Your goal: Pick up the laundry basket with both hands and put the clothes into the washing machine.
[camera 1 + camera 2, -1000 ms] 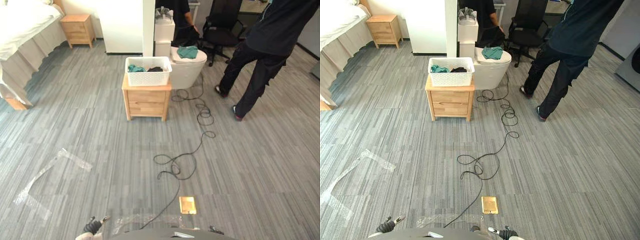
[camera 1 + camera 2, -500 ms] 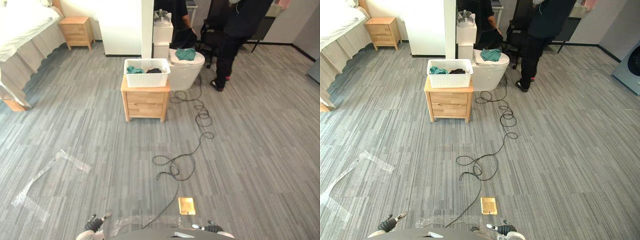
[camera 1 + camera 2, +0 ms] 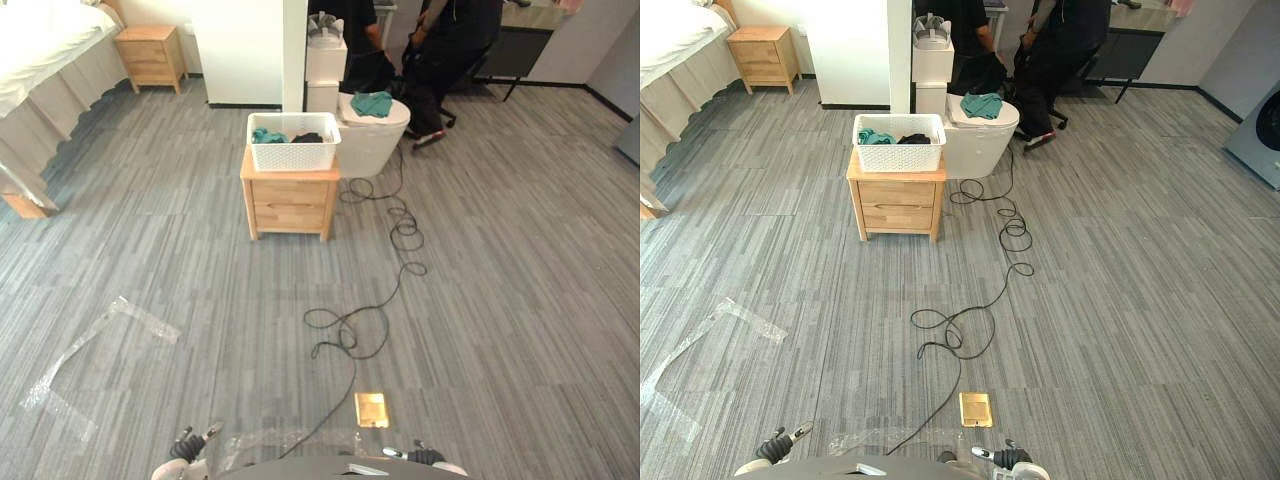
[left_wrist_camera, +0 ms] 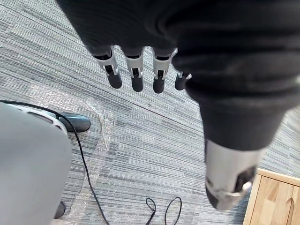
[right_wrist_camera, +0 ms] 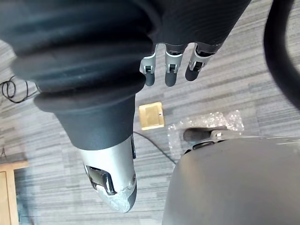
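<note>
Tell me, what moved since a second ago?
The person in dark clothes walked from the floor on the right to the back of the room. Nothing was grabbed or let go. The laundry basket stayed on the wooden cabinet; the left hand and right hand stayed low, empty.

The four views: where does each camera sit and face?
Left eye view: on the head, looking down and ahead at the laundry basket on a wooden cabinet; left hand at the bottom edge.
Right eye view: beside it, same scene; right hand low.
Left wrist view: on the left wrist, along its open fingers toward the floor.
Right wrist view: likewise on the right; shares the brass floor plate with the eye views.
</note>
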Robot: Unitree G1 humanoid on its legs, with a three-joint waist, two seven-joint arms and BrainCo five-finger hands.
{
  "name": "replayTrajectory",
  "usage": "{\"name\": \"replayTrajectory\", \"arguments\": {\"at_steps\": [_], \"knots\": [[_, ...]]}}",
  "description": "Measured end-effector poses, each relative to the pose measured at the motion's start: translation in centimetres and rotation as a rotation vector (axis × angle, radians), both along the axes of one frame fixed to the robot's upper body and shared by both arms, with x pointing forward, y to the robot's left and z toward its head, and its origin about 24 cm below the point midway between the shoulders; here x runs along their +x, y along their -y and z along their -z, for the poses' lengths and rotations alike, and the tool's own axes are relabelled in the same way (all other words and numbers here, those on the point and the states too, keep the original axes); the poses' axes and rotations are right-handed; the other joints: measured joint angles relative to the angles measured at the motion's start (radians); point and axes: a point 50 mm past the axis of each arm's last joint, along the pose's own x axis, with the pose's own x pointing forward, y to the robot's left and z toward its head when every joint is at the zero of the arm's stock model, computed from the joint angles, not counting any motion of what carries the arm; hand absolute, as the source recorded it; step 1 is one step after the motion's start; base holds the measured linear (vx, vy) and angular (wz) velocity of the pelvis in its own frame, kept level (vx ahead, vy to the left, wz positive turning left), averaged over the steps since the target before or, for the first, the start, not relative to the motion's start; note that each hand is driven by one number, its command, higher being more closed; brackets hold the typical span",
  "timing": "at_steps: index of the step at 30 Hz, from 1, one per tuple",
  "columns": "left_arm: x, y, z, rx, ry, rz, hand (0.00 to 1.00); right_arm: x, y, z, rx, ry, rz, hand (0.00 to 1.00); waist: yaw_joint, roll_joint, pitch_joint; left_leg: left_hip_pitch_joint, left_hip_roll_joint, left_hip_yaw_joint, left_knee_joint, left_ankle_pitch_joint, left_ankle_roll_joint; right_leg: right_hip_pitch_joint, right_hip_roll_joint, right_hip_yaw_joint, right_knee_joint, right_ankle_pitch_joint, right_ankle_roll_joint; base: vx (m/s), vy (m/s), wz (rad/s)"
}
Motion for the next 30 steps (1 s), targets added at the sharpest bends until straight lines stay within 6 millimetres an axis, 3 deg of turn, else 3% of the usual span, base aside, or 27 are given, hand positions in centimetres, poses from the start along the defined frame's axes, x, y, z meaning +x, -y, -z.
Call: {"name": "replayTrajectory", "arguments": {"at_steps": [6,8,10,11,12,14,16,18,20,22,23,24,25,26,27,28,29,30], "knots": [[0.2,-0.2,-0.1,0.009,0.005,-0.006,0.0,0.3,0.1,-0.1,0.0,0.005,0.021,0.0,0.001,-0.002,0.014,-0.022,-0.002,0.016,0.0,-0.001,0.002,-0.031,-0.001,0.011,0.003,0.004,0.007,-0.04,-0.012,-0.07],[0.6,-0.2,-0.1,0.017,0.011,-0.007,0.0,0.7,0.3,-0.2,0.002,0.018,0.048,0.0,-0.002,-0.008,0.028,-0.042,-0.005,0.014,0.006,-0.002,0.009,-0.089,-0.02,-0.005,0.103,-0.052,0.023,0.0,0.011,0.25],[1.1,-0.1,-0.2,0.018,0.022,-0.002,0.0,0.6,0.0,-0.1,0.015,0.022,0.082,0.0,-0.011,-0.014,0.04,-0.045,-0.011,0.023,0.007,-0.011,0.019,-0.144,-0.059,-0.053,0.249,-0.107,0.06,0.01,0.019,0.4],[1.2,-0.2,-0.3,0.019,0.028,-0.009,0.0,0.6,0.1,-0.1,0.016,0.025,0.093,0.0,-0.003,-0.017,0.052,-0.044,-0.01,0.032,0.006,-0.017,0.025,-0.21,-0.091,-0.11,0.395,-0.116,0.066,-0.05,0.028,-0.04],[1.3,-0.7,-0.4,0.031,0.031,-0.011,0.0,1.5,0.0,-0.3,0.026,0.055,0.114,0.0,0.001,-0.023,0.075,-0.022,-0.01,0.045,0.005,-0.026,0.034,-0.268,-0.128,-0.144,0.548,-0.11,0.064,-0.06,0.038,-0.21],[1.2,-1.3,-0.5,0.049,0.022,-0.005,0.0,2.2,-0.2,-0.5,0.045,0.079,0.138,0.0,-0.007,-0.035,0.091,0.018,-0.007,0.042,0.003,-0.045,0.043,-0.326,-0.179,-0.167,0.696,-0.118,0.058,0.04,0.044,-0.16],[1.3,-1.6,-0.5,0.059,0.021,0.005,0.0,2.1,-0.2,-0.4,0.061,0.088,0.186,0.0,-0.008,-0.038,0.092,0.03,0.016,0.04,0.011,-0.06,0.034,-0.358,-0.218,-0.233,0.706,-0.183,0.042,0.2,0.046,-0.04],[1.6,-1.6,-0.6,0.058,0.028,0.008,0.0,2.2,0.0,-0.5,0.08,0.107,0.25,0.0,-0.006,-0.032,0.096,0.024,0.043,0.041,0.041,-0.077,0.015,-0.387,-0.243,-0.277,0.589,-0.163,0.052,0.21,0.018,-0.1],[1.8,-1.5,-0.6,0.058,0.033,0.01,0.0,1.9,0.2,-0.4,0.095,0.112,0.305,0.0,-0.008,-0.029,0.099,0.063,0.066,0.045,0.046,-0.11,-0.03,-0.397,-0.249,-0.265,0.343,-0.036,0.067,0.34,-0.061,-0.05],[1.9,-1.6,-0.7,0.062,0.036,0.015,0.0,1.7,0.2,-0.4,0.103,0.106,0.334,0.0,-0.009,-0.029,0.099,0.11,0.082,0.042,0.05,-0.149,-0.073,-0.396,-0.252,-0.218,0.29,0.021,0.069,0.4,-0.22,0.24],[2.1,-1.8,-0.8,0.071,0.043,0.014,0.0,1.6,0.2,-0.4,0.113,0.108,0.349,0.0,-0.015,-0.028,0.098,0.124,0.11,0.029,0.074,-0.194,-0.091,-0.404,-0.254,-0.179,0.349,0.016,0.059,0.4,-0.321,0.5],[2.2,-1.8,-0.8,0.075,0.048,0.015,0.0,1.6,0.2,-0.3,0.117,0.11,0.358,0.0,-0.02,-0.023,0.096,0.118,0.13,0.014,0.104,-0.226,-0.097,-0.409,-0.253,-0.179,0.403,-0.002,0.039,0.4,-0.433,0.76],[1.7,-1.8,-0.7,0.067,0.043,-0.017,0.0,1.3,1.0,-0.4,0.104,0.114,0.386,0.0,-0.029,0.008,0.081,0.104,0.193,-0.007,0.171,-0.273,-0.109,-0.421,-0.214,-0.195,0.502,-0.039,0.033,0.48,-0.486,0.55],[1.4,-1.6,-0.6,0.051,0.044,-0.066,0.0,1.3,1.8,-0.6,0.081,0.117,0.389,0.0,-0.019,0.036,0.067,0.065,0.253,-0.003,0.298,-0.28,-0.105,-0.417,-0.18,-0.222,0.549,-0.113,0.027,0.61,-0.604,0.22],[1.2,-1.3,-0.5,0.032,0.051,-0.126,0.0,1.8,2.0,-0.8,0.074,0.129,0.382,0.0,0.004,0.055,0.063,-0.055,0.33,0.012,0.556,-0.22,-0.021,-0.399,-0.13,-0.233,0.55,-0.15,-0.011,0.56,-0.486,-0.23],[0.9,-1.2,-0.4,0.025,0.044,-0.148,0.0,2.2,1.9,-0.9,0.076,0.137,0.377,0.0,0.01,0.061,0.067,-0.109,0.369,0.022,0.681,-0.147,0.047,-0.372,-0.1,-0.237,0.53,-0.157,-0.028,0.62,-0.47,-0.54],[-0.3,-0.8,-0.1,0.006,0.018,-0.189,0.0,2.7,1.5,-0.9,0.071,0.14,0.346,0.0,0.021,0.065,0.084,-0.196,0.44,0.01,0.899,0.013,0.077,-0.301,-0.041,-0.221,0.48,-0.145,-0.074,0.66,-0.396,-0.72],[-0.8,-0.3,0.1,-0.007,0.002,-0.193,0.0,3.6,1.3,-1.1,0.064,0.149,0.317,0.0,0.044,0.075,0.103,-0.25,0.447,-0.02,1.101,-0.048,0.038,-0.219,0.005,-0.188,0.444,-0.135,-0.106,0.66,-0.36,-0.72]]}}
